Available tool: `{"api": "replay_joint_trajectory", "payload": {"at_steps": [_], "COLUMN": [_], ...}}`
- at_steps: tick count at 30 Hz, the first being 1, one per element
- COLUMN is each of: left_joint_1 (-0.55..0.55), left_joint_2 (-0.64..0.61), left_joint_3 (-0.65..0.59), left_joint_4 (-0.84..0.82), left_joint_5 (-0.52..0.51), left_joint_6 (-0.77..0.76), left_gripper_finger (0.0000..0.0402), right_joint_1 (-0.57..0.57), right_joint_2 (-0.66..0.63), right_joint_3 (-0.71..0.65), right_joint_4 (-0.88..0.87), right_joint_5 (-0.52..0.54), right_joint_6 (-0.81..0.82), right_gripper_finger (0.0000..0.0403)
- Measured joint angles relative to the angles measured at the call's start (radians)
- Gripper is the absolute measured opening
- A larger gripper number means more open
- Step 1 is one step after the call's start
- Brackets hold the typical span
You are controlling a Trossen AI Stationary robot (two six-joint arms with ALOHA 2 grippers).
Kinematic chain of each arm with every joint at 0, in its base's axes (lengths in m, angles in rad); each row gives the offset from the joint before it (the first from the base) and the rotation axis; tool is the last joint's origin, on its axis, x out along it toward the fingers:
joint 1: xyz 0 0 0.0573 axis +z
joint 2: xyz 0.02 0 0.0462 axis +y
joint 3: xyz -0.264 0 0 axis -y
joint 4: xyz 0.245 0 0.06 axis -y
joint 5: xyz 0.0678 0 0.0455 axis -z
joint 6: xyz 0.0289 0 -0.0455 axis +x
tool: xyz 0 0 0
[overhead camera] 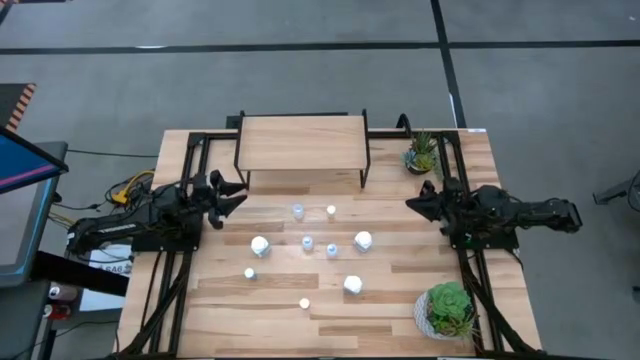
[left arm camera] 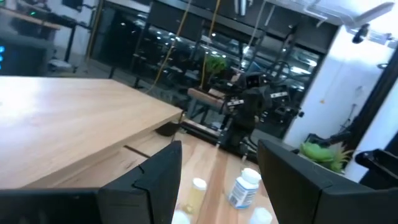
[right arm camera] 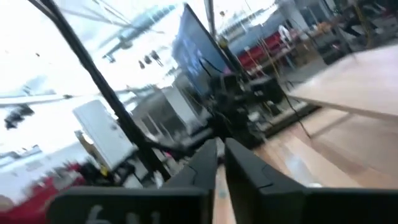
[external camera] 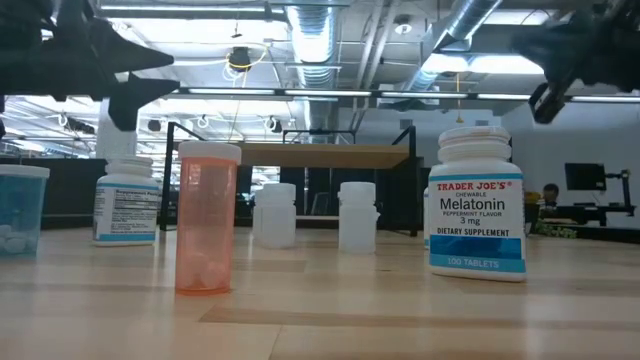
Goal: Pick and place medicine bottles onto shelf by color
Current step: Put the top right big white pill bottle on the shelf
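Several small medicine bottles stand upright on the wooden table in front of the shelf (overhead camera: 300,142): white ones (overhead camera: 260,245) (overhead camera: 363,240) (overhead camera: 352,285) and small ones (overhead camera: 298,211) (overhead camera: 331,211) (overhead camera: 307,242). The low view shows an orange translucent bottle (external camera: 205,220) and a white Melatonin bottle (external camera: 476,205). The shelf, a light-wood board on black legs, stands at the table's far middle with nothing on it. My left gripper (overhead camera: 240,193) hovers open at the table's left, above and clear of the bottles; its fingers (left arm camera: 158,180) stand partly apart. My right gripper (overhead camera: 412,204) hovers at the table's right, its fingers (right arm camera: 208,160) close together.
A small potted plant (overhead camera: 423,152) stands at the far right corner beside the shelf. A bigger one (overhead camera: 448,308) stands at the near right. Black frame rails run along both table sides. Bare wood lies between the bottles and the table's near edge (overhead camera: 300,335).
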Motion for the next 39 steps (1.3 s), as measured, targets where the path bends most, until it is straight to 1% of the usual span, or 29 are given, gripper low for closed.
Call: {"api": "replay_joint_trajectory", "payload": {"at_steps": [5, 7, 10, 11, 12, 14, 17, 22, 25, 29, 34, 39], "left_joint_1": [-0.005, -0.016, -0.04, -0.05, -0.058, -0.076, -0.097, -0.119, -0.132, -0.14, -0.151, -0.154], "left_joint_2": [0.0, 0.0, 0.01, 0.016, 0.021, 0.046, 0.101, 0.218, 0.288, 0.368, 0.44, 0.483], "left_joint_3": [0.0, 0.001, 0.022, 0.034, 0.045, 0.069, 0.115, 0.168, 0.185, 0.208, 0.251, 0.295], "left_joint_4": [0.001, 0.0, -0.013, -0.009, -0.007, -0.014, -0.068, -0.109, -0.107, -0.108, -0.106, -0.106], "left_joint_5": [0.022, 0.027, 0.027, 0.027, 0.026, 0.024, 0.01, 0.008, 0.007, -0.013, -0.017, -0.017], "left_joint_6": [0.009, 0.011, 0.02, 0.024, 0.03, 0.051, 0.08, 0.098, 0.099, 0.105, 0.176, 0.195], "left_gripper_finger": [0.0197, 0.0196, 0.0196, 0.0196, 0.0196, 0.0196, 0.0196, 0.0196, 0.0196, 0.0196, 0.0196, 0.0196], "right_joint_1": [0.021, 0.028, 0.032, 0.031, 0.031, 0.036, 0.045, 0.042, 0.042, 0.042, 0.043, 0.058], "right_joint_2": [0.042, 0.064, 0.108, 0.128, 0.148, 0.19, 0.293, 0.518, 0.625, 0.772, 0.909, 1.029], "right_joint_3": [0.0, 0.001, 0.001, 0.01, 0.029, 0.08, 0.203, 0.439, 0.571, 0.703, 0.796, 0.815], "right_joint_4": [0.179, 0.298, 0.493, 0.53, 0.529, 0.469, 0.314, -0.012, -0.217, -0.44, -0.558, -0.557], "right_joint_5": [0.0, 0.002, 0.021, 0.021, 0.021, 0.011, 0.011, 0.008, 0.004, 0.003, 0.0, -0.008], "right_joint_6": [-0.021, -0.021, -0.024, -0.031, -0.051, -0.091, -0.141, -0.194, -0.201, -0.202, -0.204, -0.203], "right_gripper_finger": [0.0141, 0.0168, 0.0198, 0.0206, 0.0211, 0.0218, 0.0219, 0.021, 0.0204, 0.0198, 0.0193, 0.0193]}}
